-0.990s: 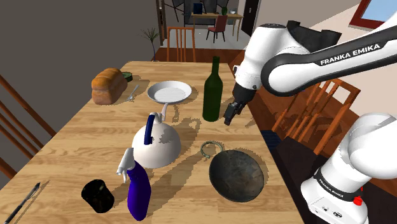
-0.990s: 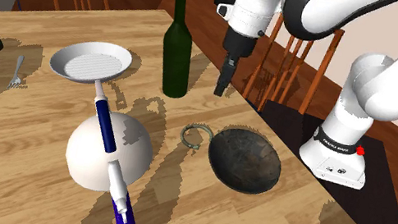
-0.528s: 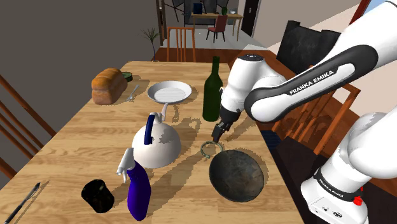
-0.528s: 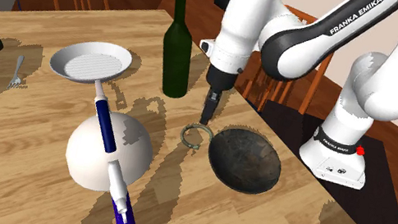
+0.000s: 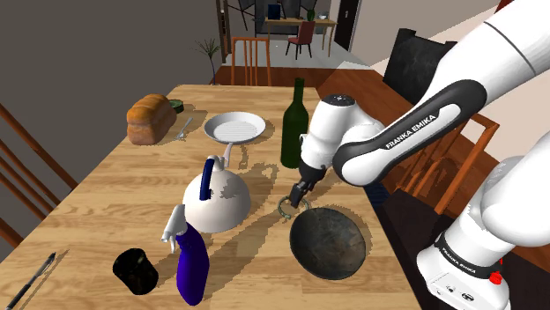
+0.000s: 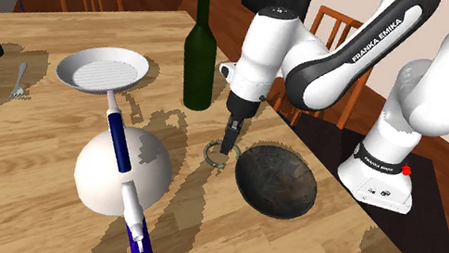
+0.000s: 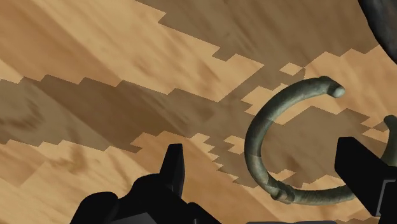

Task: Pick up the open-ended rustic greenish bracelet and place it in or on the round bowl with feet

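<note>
The greenish open-ended bracelet [image 5: 286, 210] lies flat on the wooden table, just off the rim of the dark round bowl [image 5: 327, 242]. My gripper [image 5: 296, 197] hangs right over it, pointing down, with its tips close to the tabletop. In the second exterior view the gripper [image 6: 227, 146] stands above the bracelet [image 6: 218, 156], beside the bowl [image 6: 276, 181]. In the wrist view the gripper [image 7: 263, 154] is open and the bracelet's arc [image 7: 252, 149] lies between the fingers without touching them. The bowl's edge [image 7: 385, 19] is just beyond it.
A green bottle [image 5: 293, 128] stands behind the gripper, with a white pan [image 5: 234, 129] beside it. A white kettle [image 5: 216, 198], a blue bottle [image 5: 189, 264] and a black cup [image 5: 135, 271] sit at the shoulder view's left. A bread loaf [image 5: 150, 119] lies far back.
The arm has swung down and toward the shoulder view's left, from high beside the bottle to just above the bracelet. The bracelet and bowl have not moved.
</note>
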### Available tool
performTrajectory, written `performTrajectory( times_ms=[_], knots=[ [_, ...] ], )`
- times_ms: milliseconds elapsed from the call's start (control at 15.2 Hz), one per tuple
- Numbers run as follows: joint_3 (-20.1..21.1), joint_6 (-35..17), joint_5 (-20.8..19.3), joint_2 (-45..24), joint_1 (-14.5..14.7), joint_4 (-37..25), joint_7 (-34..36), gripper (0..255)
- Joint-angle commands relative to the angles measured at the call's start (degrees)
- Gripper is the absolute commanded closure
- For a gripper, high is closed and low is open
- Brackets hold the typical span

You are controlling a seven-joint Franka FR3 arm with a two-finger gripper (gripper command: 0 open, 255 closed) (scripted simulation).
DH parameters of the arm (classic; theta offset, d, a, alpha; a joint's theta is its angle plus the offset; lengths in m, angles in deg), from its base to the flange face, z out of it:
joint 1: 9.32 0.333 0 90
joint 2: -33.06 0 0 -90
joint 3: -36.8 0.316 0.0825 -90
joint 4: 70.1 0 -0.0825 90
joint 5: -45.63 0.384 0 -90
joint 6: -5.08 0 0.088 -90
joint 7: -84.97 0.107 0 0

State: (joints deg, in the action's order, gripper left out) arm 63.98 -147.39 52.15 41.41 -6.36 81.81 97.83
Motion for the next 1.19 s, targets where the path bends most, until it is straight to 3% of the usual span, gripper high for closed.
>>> performTrajectory(
  times_ms=[0, 396, 462, 1122],
  knots=[
    [0.2, -0.8, -0.6, -0.8, -0.2, 0.0, 0.4, 0],
    [0.2, -0.8, -0.5, -0.8, -0.2, 0.0, 0.4, 0],
    [0.2, -0.8, -0.5, -0.8, -0.2, 0.0, 0.4, 255],
    [0.0, 0.2, 0.0, 0.0, 0.0, -0.2, 0.0, 255]
  ],
)
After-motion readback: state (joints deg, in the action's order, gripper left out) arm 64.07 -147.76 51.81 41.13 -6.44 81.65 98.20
